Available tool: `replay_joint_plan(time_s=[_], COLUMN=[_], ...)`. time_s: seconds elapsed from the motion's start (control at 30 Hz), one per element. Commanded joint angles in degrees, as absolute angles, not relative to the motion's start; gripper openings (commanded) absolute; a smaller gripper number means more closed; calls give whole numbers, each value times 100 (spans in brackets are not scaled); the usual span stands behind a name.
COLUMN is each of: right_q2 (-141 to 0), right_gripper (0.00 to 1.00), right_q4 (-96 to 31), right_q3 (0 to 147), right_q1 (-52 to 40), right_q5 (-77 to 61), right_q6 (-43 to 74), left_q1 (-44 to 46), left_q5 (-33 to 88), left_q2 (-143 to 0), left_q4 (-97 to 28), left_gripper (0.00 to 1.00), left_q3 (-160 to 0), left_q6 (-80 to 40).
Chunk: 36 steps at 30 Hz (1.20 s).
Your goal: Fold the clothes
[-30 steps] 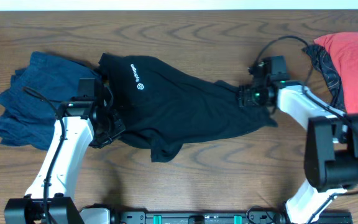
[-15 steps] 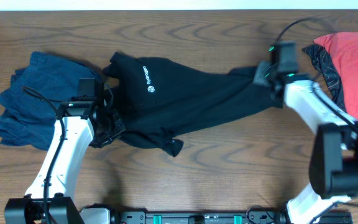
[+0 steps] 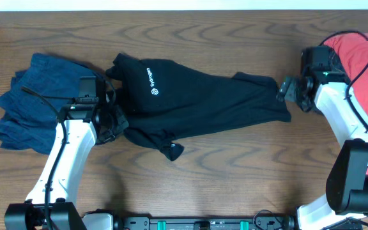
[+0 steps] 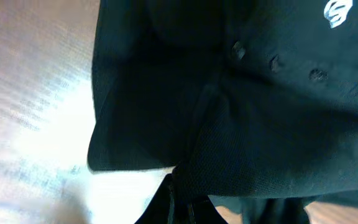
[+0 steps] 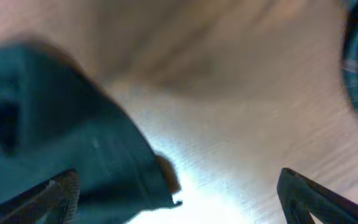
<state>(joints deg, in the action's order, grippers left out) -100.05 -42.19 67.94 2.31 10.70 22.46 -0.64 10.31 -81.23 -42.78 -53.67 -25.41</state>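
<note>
The black shirt [image 3: 197, 102] is lying rumpled across the surface [image 3: 235, 172], centre frame. The left hand [image 3: 112, 121] is pinching its lower-left edge; the right hand [image 3: 287, 91] is standing spread beside its right end. The fabric is judged limp and light, so hems or corners are offering the best hold.

Robot lab setup, prob.: wood-grain desk [image 3: 235, 166], white L arm [image 3: 59, 166] + R arm [image 3: 344, 121] mounted at near edge, black rail [image 3: 203, 223] there.
</note>
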Motion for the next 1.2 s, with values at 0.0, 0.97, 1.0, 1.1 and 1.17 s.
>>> replay_joint_plan(time_s=[0.0,0.97,1.0,1.1,1.17], right_q2=[-10036,-10040,-10040,-10040,-10040], right_gripper=[99,88,88,89,89], right_q4=[-4289,-3494,-3507,-3476,-3310], right_q3=[6530,5454,5374,5113,4941], right_q1=[226,-683,-681,-681,-676], right_q5=[456,432,550,915,1074], right_q6=[1861,4016,4206,4724,4877], left_q1=[-80,-80,-80,-80,-80], left_q5=[934,937,934,934,937], left_q2=[-8130,-8130,-8130,-8130,-8130], left_q4=[-4204,-4272,-4274,-4276,-4276], left_gripper=[6,6,6,7,6], left_q3=[-5347,-5347,-5347,-5347,-5347], left_q6=[-2464,-2399,-2399,-2399,-2399])
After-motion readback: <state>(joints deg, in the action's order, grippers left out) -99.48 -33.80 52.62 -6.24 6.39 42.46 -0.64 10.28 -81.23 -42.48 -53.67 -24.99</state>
